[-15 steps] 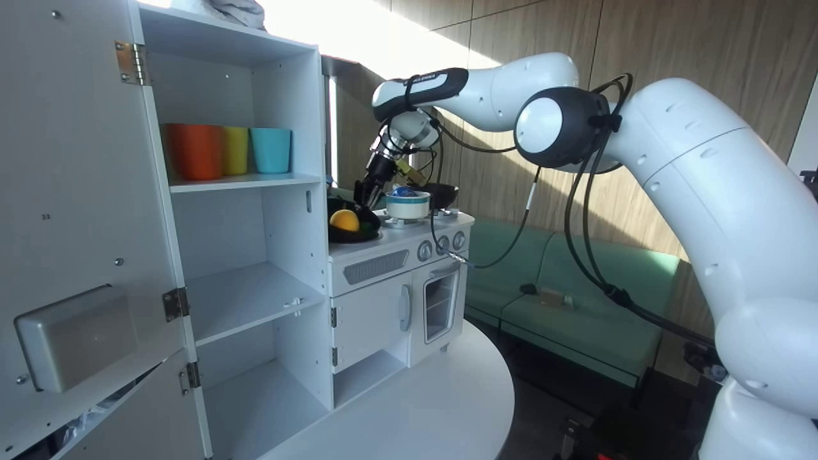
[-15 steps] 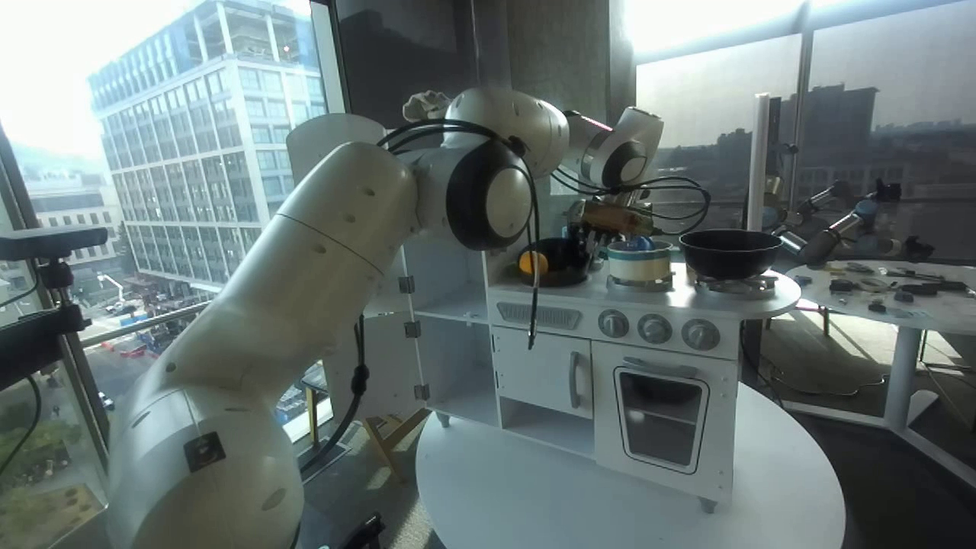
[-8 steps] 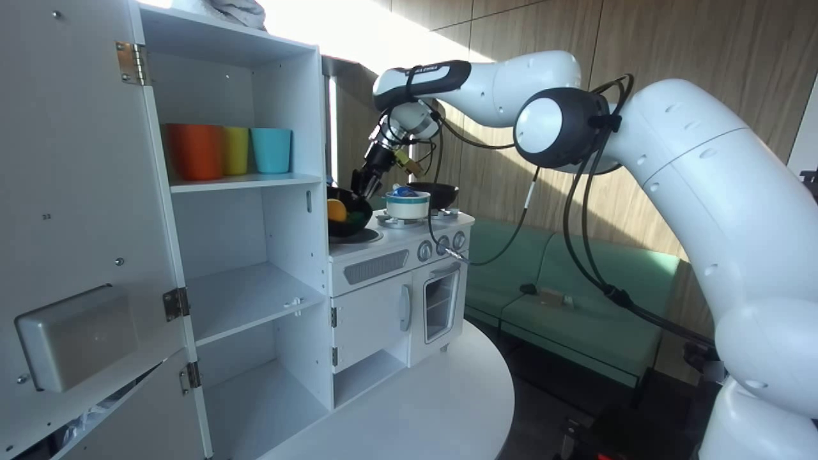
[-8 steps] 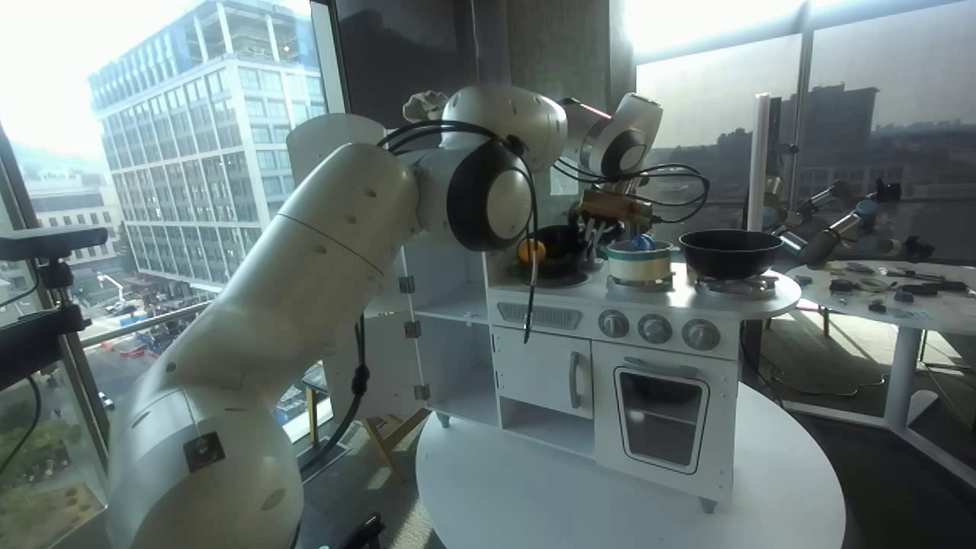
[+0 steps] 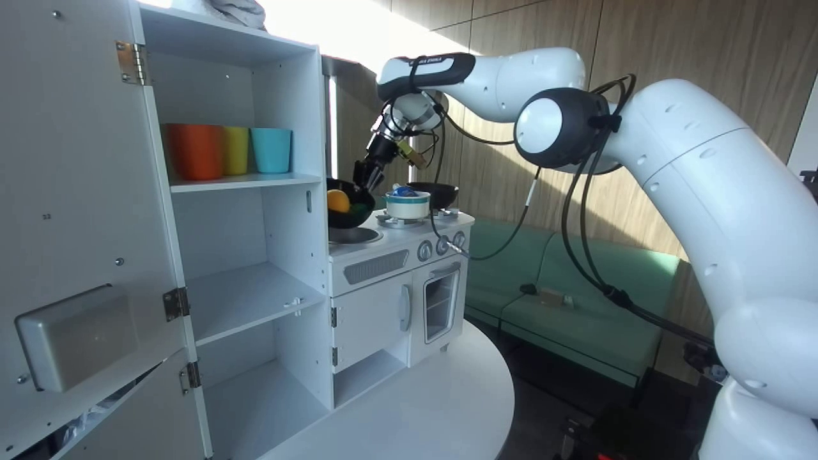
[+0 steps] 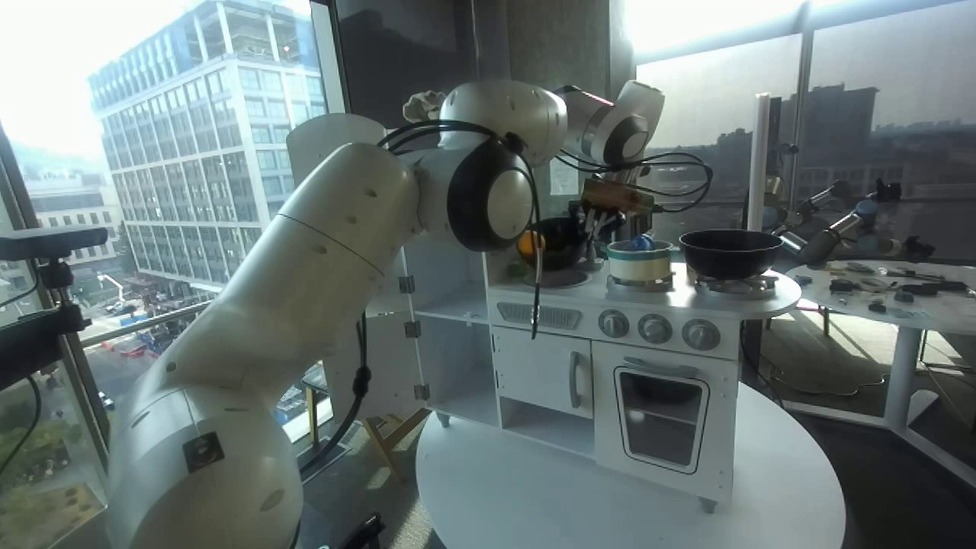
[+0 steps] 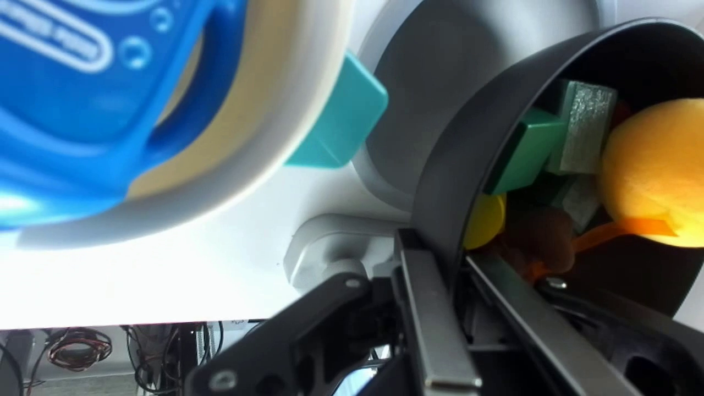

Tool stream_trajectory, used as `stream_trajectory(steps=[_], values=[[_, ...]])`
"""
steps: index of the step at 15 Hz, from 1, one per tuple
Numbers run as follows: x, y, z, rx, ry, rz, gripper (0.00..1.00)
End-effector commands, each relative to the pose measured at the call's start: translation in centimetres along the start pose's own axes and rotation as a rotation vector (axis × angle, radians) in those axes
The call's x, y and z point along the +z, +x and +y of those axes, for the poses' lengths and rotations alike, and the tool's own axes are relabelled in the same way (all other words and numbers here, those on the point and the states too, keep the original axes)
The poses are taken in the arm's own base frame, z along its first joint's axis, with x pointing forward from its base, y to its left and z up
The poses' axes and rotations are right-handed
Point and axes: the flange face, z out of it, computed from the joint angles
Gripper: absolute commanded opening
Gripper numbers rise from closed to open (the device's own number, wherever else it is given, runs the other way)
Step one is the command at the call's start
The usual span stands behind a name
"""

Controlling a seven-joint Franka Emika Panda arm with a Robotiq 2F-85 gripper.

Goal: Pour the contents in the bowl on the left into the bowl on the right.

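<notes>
My gripper (image 7: 443,247) is shut on the rim of a black bowl (image 7: 467,126), one finger outside the wall and one inside. In both exterior views this bowl (image 5: 348,219) (image 6: 560,248) hangs tilted just above the sink basin. It holds a yellow-orange ball (image 7: 654,170), a green block (image 7: 531,148), a grey block (image 7: 587,126), a yellow piece (image 7: 487,220) and darker items hard to make out. Another black bowl (image 6: 730,255) stands on the right burner; in an exterior view it is partly hidden behind the pot (image 5: 441,191). Its inside cannot be seen.
A cream pot (image 6: 639,265) with a teal rim stands between the bowls, with a blue object (image 7: 71,121) in it; its teal handle (image 7: 344,118) points towards the held bowl. A tall cabinet (image 5: 255,223) with coloured cups stands beside the sink basin.
The gripper has risen with the black bowl, lifting it off the sink basin and tilting it. The ball inside has risen and shifted with it. The pot and the right bowl have not moved.
</notes>
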Motion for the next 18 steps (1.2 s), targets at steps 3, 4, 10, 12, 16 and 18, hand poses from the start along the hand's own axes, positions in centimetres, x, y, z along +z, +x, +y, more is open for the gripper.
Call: stream_trajectory(steps=[3,4,10,12,16,18], values=[[-4.2,0.5,-0.8,0.015,-0.019,0.027,0.14],[-4.9,0.7,-1.0,0.015,-0.026,0.036,0.14],[-9.9,0.9,-1.4,0.031,-0.088,0.111,0.14],[-11.7,0.6,-1.1,0.050,-0.111,0.135,0.14],[-15.3,-0.4,-0.3,0.091,-0.147,0.187,0.14],[-17.1,-1.0,0.2,0.117,-0.159,0.213,0.14]])
